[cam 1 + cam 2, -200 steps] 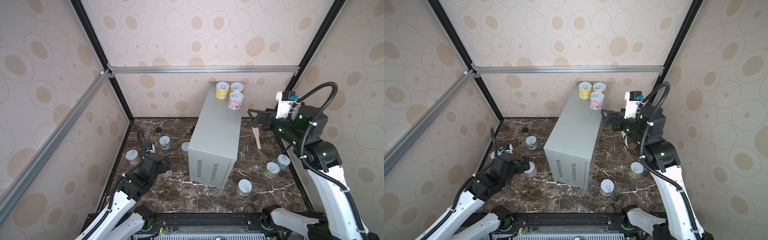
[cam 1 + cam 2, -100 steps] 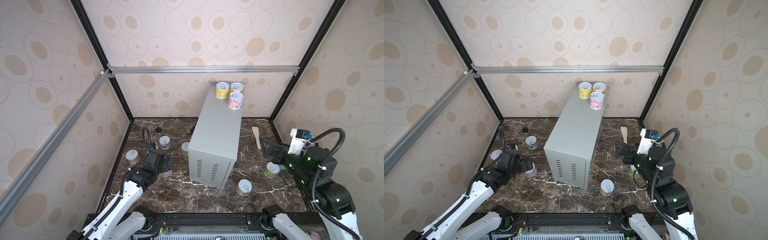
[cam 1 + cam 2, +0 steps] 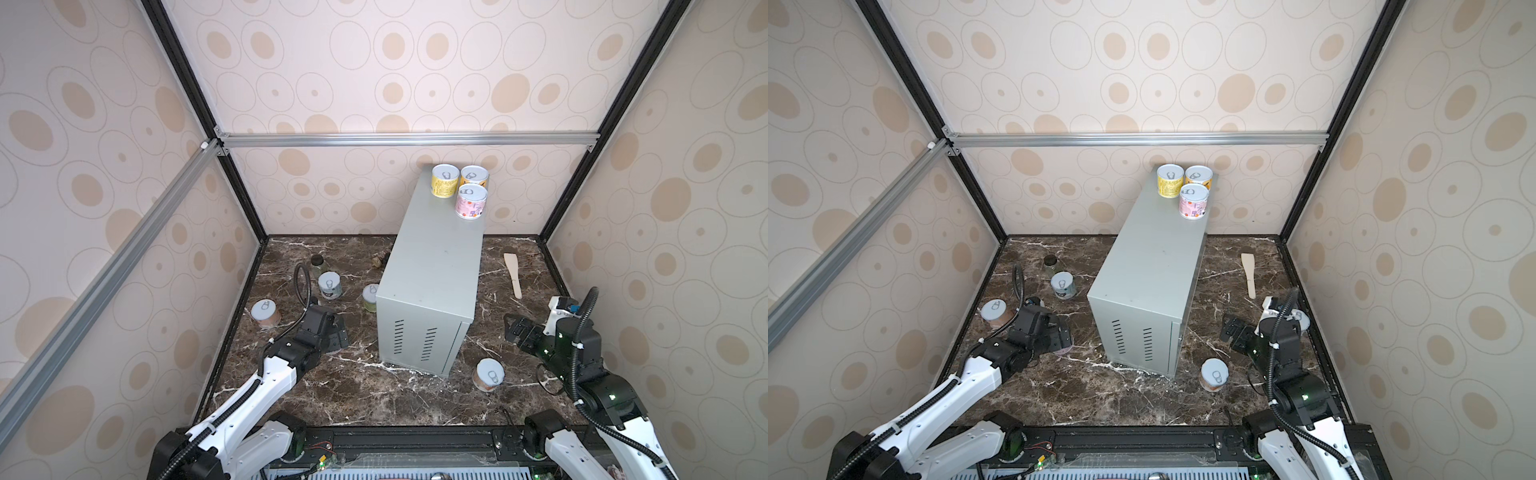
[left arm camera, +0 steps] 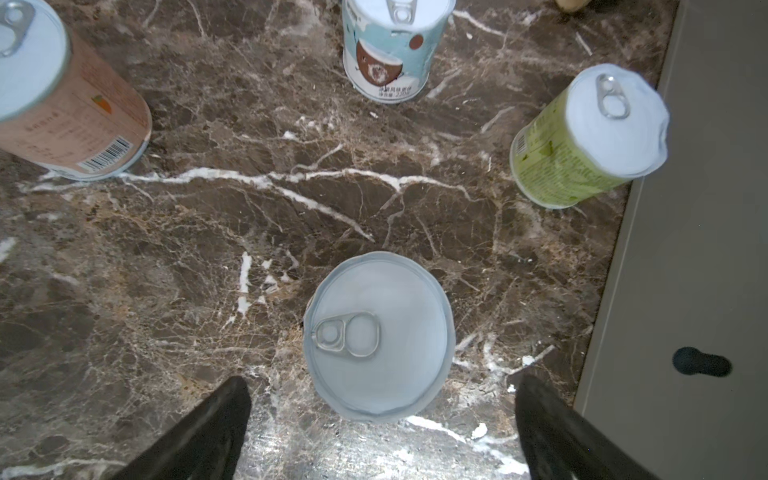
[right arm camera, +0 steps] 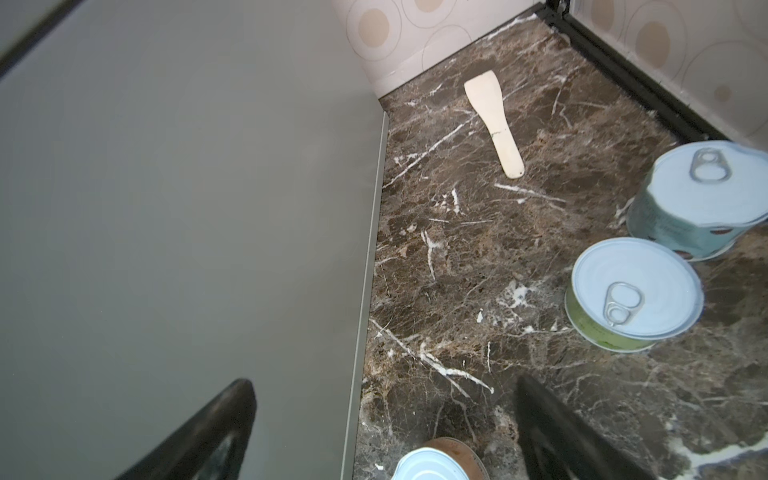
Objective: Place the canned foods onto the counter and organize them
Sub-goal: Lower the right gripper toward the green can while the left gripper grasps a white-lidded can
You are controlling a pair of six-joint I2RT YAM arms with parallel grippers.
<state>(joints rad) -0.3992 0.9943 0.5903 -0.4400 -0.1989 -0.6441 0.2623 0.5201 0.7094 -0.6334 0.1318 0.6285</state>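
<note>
step: grasp can (image 4: pixel 378 340) left of counter (image 3: pixel 432 257) | left gripper (image 4: pixel 382 384): jaws wide; centre, lower, then close | right gripper (image 5: pixel 384 384): wide, empty

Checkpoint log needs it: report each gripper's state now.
Left gripper: open, empty, aimed at a short round silver-lidded tin.
Right gripper: open, empty.

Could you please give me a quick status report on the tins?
Left pincer open, above floor tin. Right pincer open, empty. Three tins on counter. Nothing in the way.
</note>
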